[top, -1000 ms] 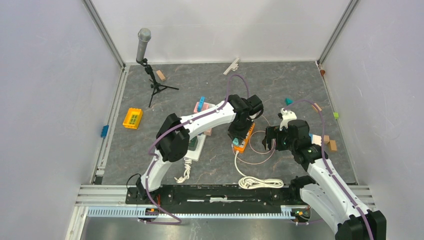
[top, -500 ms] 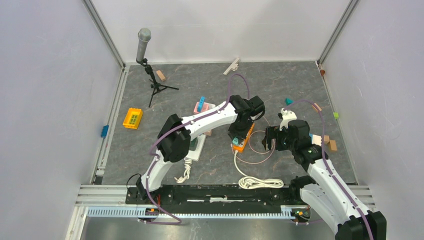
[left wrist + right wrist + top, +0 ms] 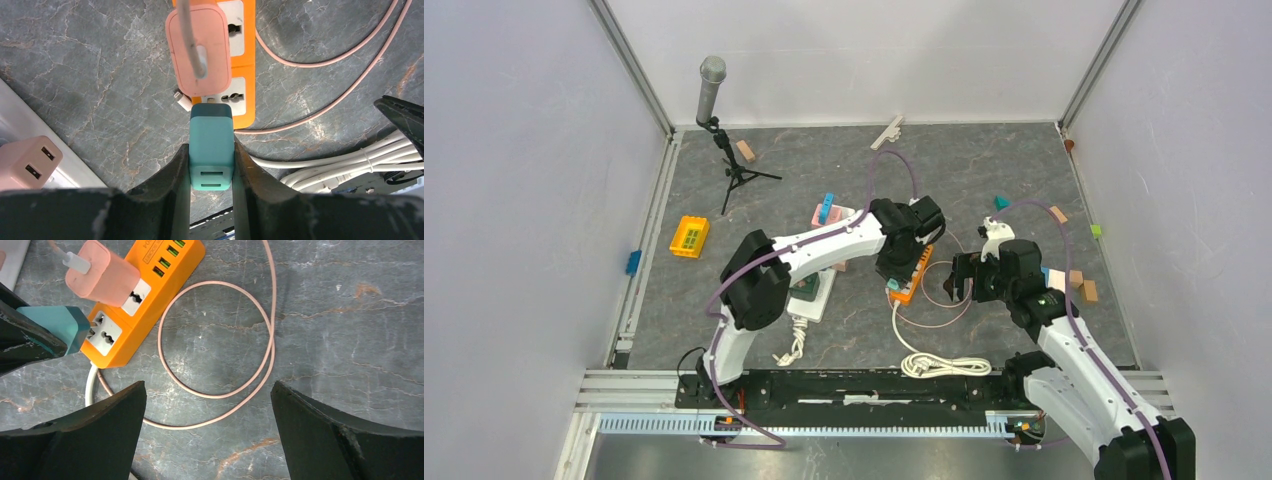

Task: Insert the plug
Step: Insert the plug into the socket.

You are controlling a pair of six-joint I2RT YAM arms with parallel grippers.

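Since a second ago, the left arm [image 3: 824, 245] has swung a little to its left. Its left gripper [image 3: 211, 155] is squeezed shut on the teal plug [image 3: 211, 142], which now hangs right at the near end of the orange power strip [image 3: 245, 120]. I think the plug is lined up with the free socket [image 3: 220, 97] but not pushed in yet. The right gripper [image 3: 207, 390] waits close by, wide open, holding nothing.

Count:
- 2 arms
- 1 orange power strip
- 2 white cords [image 3: 325, 165]
- 1 pink cable [image 3: 272, 340]
- 2 pink ones: the pink charger [image 3: 199, 47] in the strip and the spare pink charger [image 3: 27, 162] off to the side
- 1 teal plug
- 2 sockets
- 4 green USB holes [image 3: 162, 262]
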